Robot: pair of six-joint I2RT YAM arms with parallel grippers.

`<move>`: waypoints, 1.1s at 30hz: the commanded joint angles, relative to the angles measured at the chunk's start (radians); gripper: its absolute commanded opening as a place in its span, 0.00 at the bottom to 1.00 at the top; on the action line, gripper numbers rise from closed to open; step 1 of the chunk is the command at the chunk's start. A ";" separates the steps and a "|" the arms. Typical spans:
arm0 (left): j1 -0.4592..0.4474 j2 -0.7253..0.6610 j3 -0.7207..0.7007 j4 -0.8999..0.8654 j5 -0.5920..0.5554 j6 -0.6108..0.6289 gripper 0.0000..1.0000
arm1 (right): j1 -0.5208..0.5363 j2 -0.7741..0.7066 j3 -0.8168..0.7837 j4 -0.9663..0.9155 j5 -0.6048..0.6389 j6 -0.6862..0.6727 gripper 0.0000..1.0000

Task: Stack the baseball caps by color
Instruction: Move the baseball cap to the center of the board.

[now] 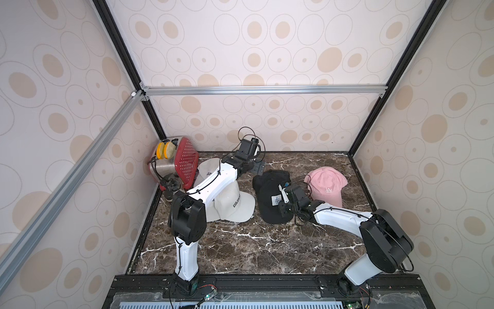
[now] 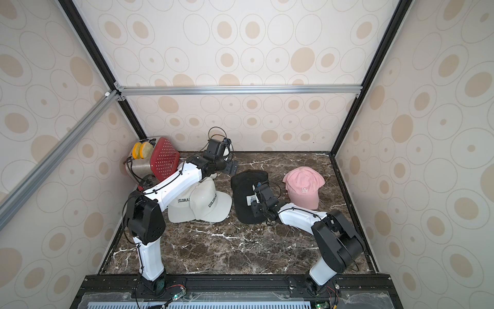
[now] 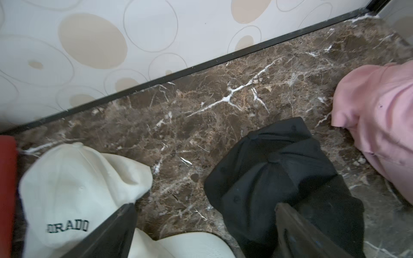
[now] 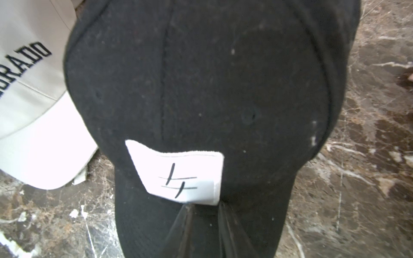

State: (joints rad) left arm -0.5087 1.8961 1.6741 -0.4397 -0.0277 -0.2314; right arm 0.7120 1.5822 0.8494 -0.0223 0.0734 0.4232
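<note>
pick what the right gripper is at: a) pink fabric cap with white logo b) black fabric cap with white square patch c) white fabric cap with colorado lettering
b: in the right wrist view the right gripper sits at the brim of the black fabric cap with white square patch, just by the patch.

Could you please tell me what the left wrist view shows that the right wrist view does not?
Only the left wrist view shows the crown of the pink cap, the patterned wall, the edge of a red appliance and the wide-open left tool. Only the right wrist view shows the white patch with its pen mark on the front of a black cap, with the right tool at the patch's edge. Both show a black cap, a white lettered cap and the marble table.
</note>
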 commanded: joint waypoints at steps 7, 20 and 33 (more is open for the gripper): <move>0.003 -0.354 -0.517 0.478 0.150 -0.472 0.99 | -0.031 -0.155 0.006 -0.038 -0.049 -0.029 0.51; -0.057 -0.202 -0.613 0.579 0.243 -0.412 0.99 | -0.269 -0.241 -0.065 -0.035 -0.190 0.017 1.00; -0.055 0.050 -0.480 0.746 0.393 -0.433 0.99 | -0.292 -0.321 -0.132 -0.056 -0.129 0.019 1.00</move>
State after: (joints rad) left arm -0.5610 1.9167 1.1370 0.2527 0.3290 -0.6529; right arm 0.4313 1.2903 0.7383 -0.0525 -0.0772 0.4377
